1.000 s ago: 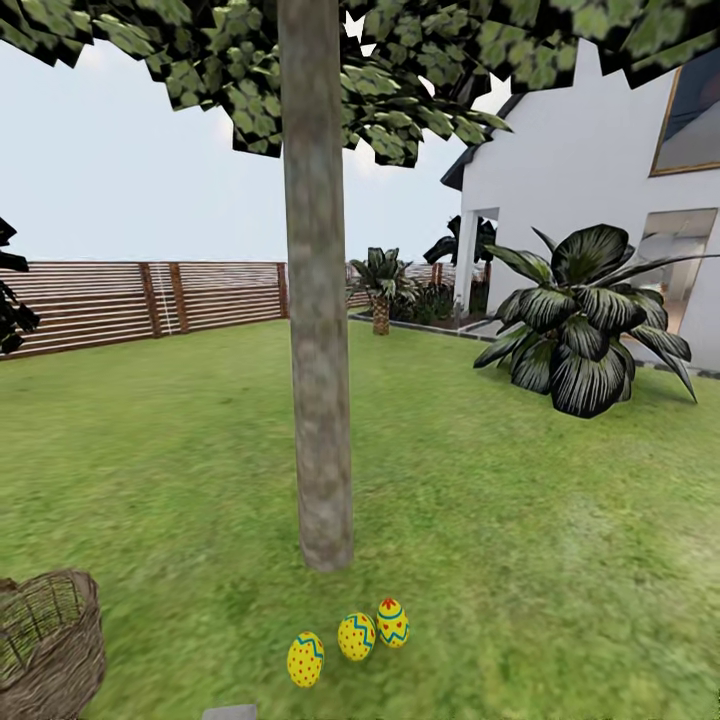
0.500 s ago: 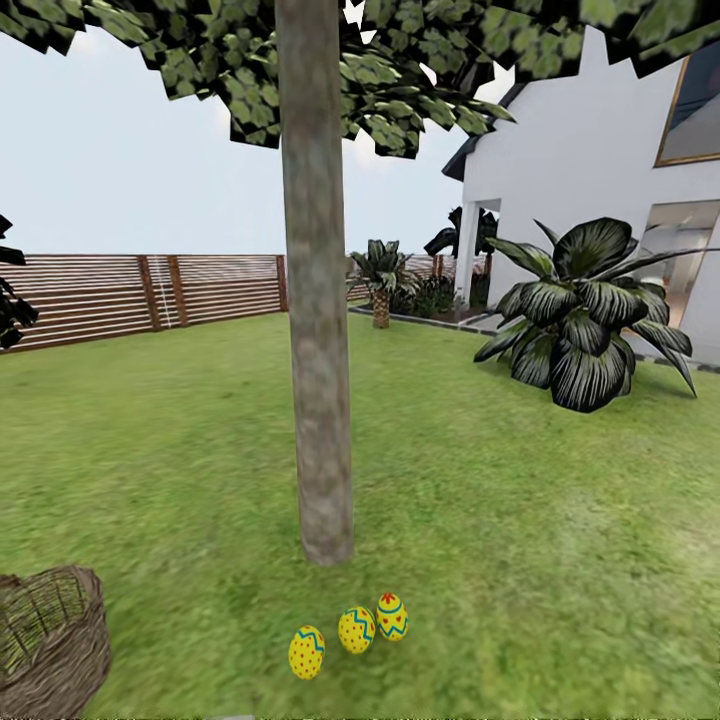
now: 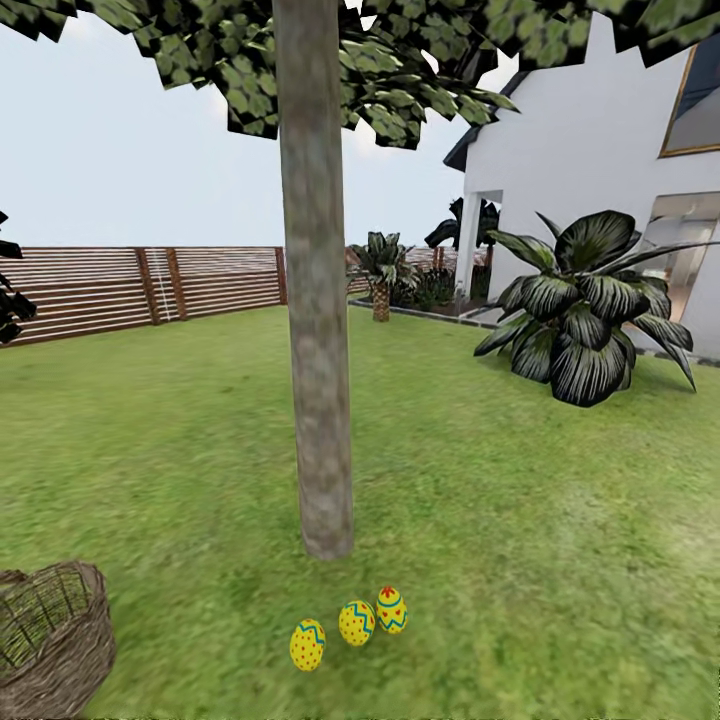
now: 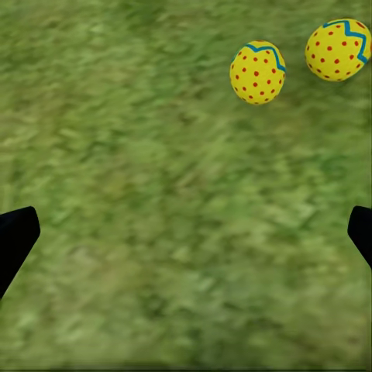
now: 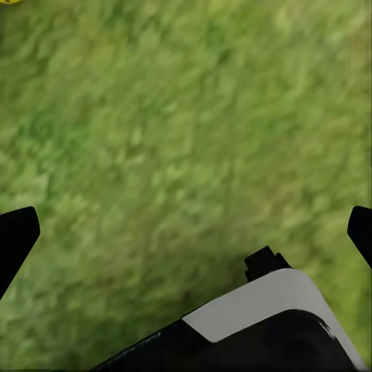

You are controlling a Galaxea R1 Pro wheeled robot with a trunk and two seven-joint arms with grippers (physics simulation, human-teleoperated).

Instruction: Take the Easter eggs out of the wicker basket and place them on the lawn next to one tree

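Three yellow Easter eggs (image 3: 307, 644) (image 3: 356, 622) (image 3: 391, 609) with blue zigzags and red marks lie in a row on the lawn (image 3: 520, 560), just in front of the foot of the tree (image 3: 318, 300). The wicker basket (image 3: 50, 638) sits on the grass at the lower left; no egg shows inside it. In the left wrist view two eggs (image 4: 257, 72) (image 4: 338, 49) lie on grass beyond my left gripper (image 4: 186, 236), whose fingers stand wide apart with nothing between them. My right gripper (image 5: 186, 232) is open over bare grass.
A large dark broad-leaved plant (image 3: 585, 310) grows at the right before the white house (image 3: 600, 150). A brown slat fence (image 3: 140, 285) runs along the back. A white and black robot part (image 5: 263, 325) shows in the right wrist view.
The head view has tilted slightly, so everything sits a little differently in the picture. The eggs, basket and tree keep their places relative to one another.
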